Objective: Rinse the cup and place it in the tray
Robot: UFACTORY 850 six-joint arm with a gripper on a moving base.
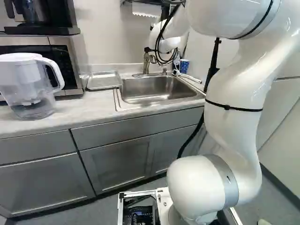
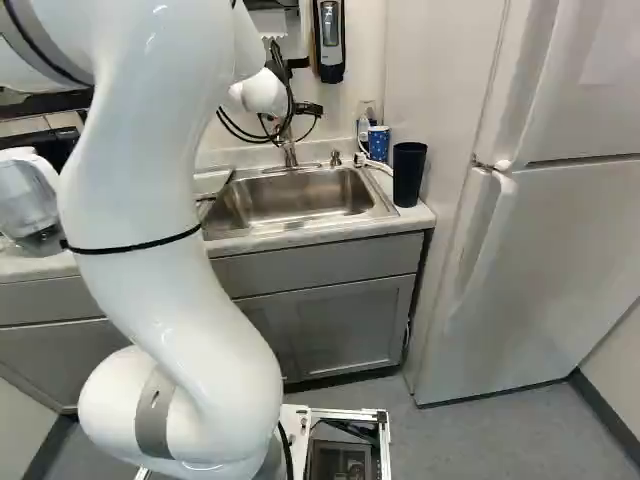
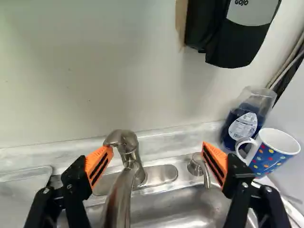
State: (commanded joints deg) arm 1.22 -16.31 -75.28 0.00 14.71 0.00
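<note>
My gripper point(image 2: 308, 109) is only partly visible in the right base view, at the end of the arm above the sink. In the wrist view the gripper point(image 3: 157, 149) stands open, its orange pads wide apart with nothing held. Beside one finger, past the soap pump, the blue cup point(image 3: 269, 157) with coloured dots and a white handle stands upright at the sink's corner; the cup point(image 1: 184, 66) also shows in the left base view. The faucet point(image 3: 124, 164) appears between the fingers, nearer the other one. On the counter beside the sink point(image 1: 147, 101) lies the metal tray point(image 1: 103, 81).
A blue soap bottle point(image 3: 243, 124) stands behind the cup. A tall black tumbler point(image 2: 408, 174) is right of the sink, near the fridge point(image 2: 560, 250). The soap dispenser point(image 3: 232, 33) hangs on the wall. Left on the counter are a water pitcher point(image 1: 29, 86) and a microwave point(image 1: 70, 61).
</note>
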